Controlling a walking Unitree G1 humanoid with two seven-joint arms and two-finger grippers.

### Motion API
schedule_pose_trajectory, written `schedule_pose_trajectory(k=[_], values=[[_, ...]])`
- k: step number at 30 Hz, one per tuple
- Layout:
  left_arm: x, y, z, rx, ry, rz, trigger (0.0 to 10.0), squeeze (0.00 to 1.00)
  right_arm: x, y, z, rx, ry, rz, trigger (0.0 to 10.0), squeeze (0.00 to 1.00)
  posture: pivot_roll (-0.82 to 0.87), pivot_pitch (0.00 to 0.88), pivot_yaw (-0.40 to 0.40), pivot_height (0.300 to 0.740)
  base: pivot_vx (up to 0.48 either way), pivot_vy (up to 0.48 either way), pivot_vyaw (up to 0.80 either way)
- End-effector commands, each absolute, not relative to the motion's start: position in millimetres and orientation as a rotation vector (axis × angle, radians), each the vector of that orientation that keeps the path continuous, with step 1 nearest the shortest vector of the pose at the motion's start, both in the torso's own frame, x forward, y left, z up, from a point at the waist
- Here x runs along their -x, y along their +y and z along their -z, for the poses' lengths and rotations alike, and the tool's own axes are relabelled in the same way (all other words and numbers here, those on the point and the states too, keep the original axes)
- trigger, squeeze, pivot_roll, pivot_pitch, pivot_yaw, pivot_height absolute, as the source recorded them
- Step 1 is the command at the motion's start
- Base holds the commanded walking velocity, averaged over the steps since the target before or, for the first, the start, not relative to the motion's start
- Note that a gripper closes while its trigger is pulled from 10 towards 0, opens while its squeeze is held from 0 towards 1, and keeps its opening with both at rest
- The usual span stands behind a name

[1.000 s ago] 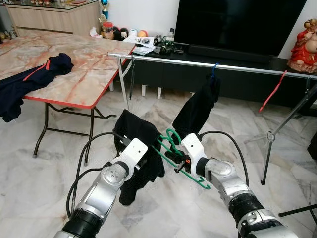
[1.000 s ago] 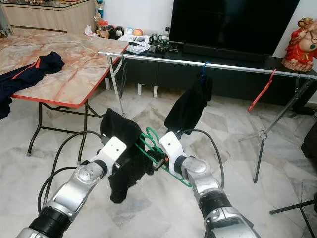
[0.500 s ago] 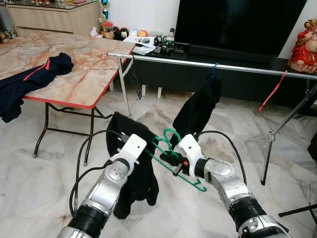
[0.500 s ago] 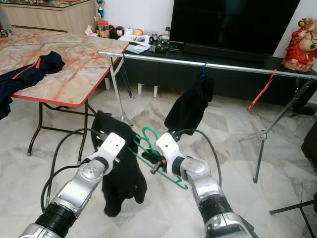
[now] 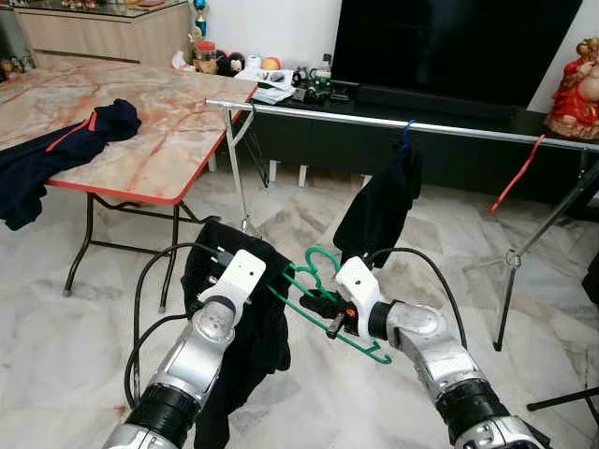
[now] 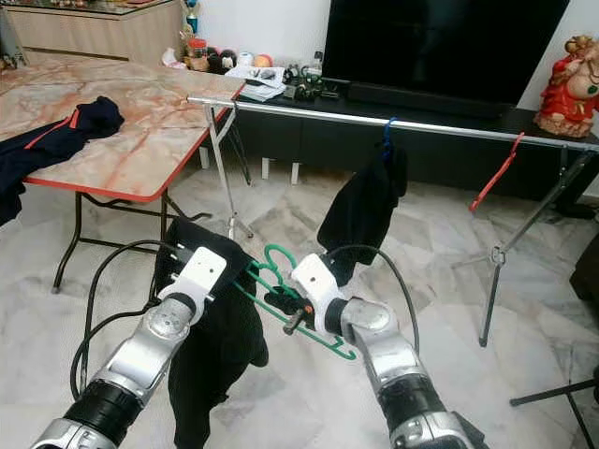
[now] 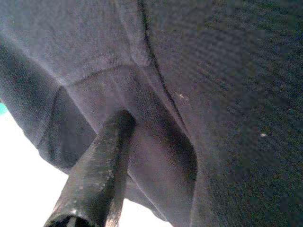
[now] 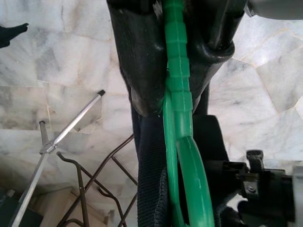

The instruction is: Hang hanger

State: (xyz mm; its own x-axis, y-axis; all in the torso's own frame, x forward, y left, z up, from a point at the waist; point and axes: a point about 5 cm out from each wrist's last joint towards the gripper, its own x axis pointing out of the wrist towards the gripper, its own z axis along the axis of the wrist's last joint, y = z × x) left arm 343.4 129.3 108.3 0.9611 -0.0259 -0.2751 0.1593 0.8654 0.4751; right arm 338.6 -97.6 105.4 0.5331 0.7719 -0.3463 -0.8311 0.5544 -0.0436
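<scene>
A green plastic hanger point(image 5: 318, 281) is held low over the floor, and my right gripper point(image 5: 315, 304) is shut on its upper bar. In the right wrist view the green hanger bar point(image 8: 176, 71) runs between the two black fingers point(image 8: 137, 71). A black garment point(image 5: 245, 323) hangs from the hanger's left arm and drapes over my left gripper point(image 5: 221, 256), which is shut on the cloth. In the left wrist view one finger point(image 7: 102, 165) presses against the black garment point(image 7: 213, 94). Beyond stands a silver clothes rail point(image 5: 309, 111).
On the rail hang a black garment on a blue hanger point(image 5: 382, 206) and a bare red hanger point(image 5: 518, 173). The rail's stand legs point(image 5: 510, 257) spread at right. At left stands a folding table point(image 5: 150, 140) with a navy garment point(image 5: 56, 154). A television point(image 5: 449, 47) is behind.
My left gripper has drawn the black garment leftward along the hanger's arm, and the cloth now hangs lower and longer. The right gripper and hanger have barely moved.
</scene>
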Motion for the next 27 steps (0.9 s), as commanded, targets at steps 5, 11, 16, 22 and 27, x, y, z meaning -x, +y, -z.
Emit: schedule_pose_trajectory(k=[5,11,16,22,27], values=[[-344,133,-104,-0.511,0.303,0.076,0.0,0.0,-338,-98,-118,0.211,0.251,-0.985,0.0,0.0,0.18,0.0,-0.096,0.74,0.0,0.0,0.0],[-344,133,-103,-0.505,0.306,0.074,0.0,0.0,-336,-98,-117,0.213,0.257,-0.992,0.0,0.0,0.18,0.0,-0.096,0.74,0.0,0.0,0.0],[-345,134,-105,-0.504,0.297,0.063,0.0,0.0,-334,-99,-119,0.222,0.259,-1.004,0.0,0.0,0.18,0.0,-0.096,0.74,0.0,0.0,0.0],[-345,134,-106,-0.503,0.291,0.057,0.0,0.0,-332,-102,-116,0.243,0.27,-1.011,0.0,0.0,0.18,0.0,-0.096,0.74,0.0,0.0,0.0],[-345,136,-108,-0.507,0.274,0.046,0.0,0.0,-329,-108,-110,0.256,0.294,-1.005,0.0,0.0,0.18,0.0,-0.094,0.74,0.0,0.0,0.0]])
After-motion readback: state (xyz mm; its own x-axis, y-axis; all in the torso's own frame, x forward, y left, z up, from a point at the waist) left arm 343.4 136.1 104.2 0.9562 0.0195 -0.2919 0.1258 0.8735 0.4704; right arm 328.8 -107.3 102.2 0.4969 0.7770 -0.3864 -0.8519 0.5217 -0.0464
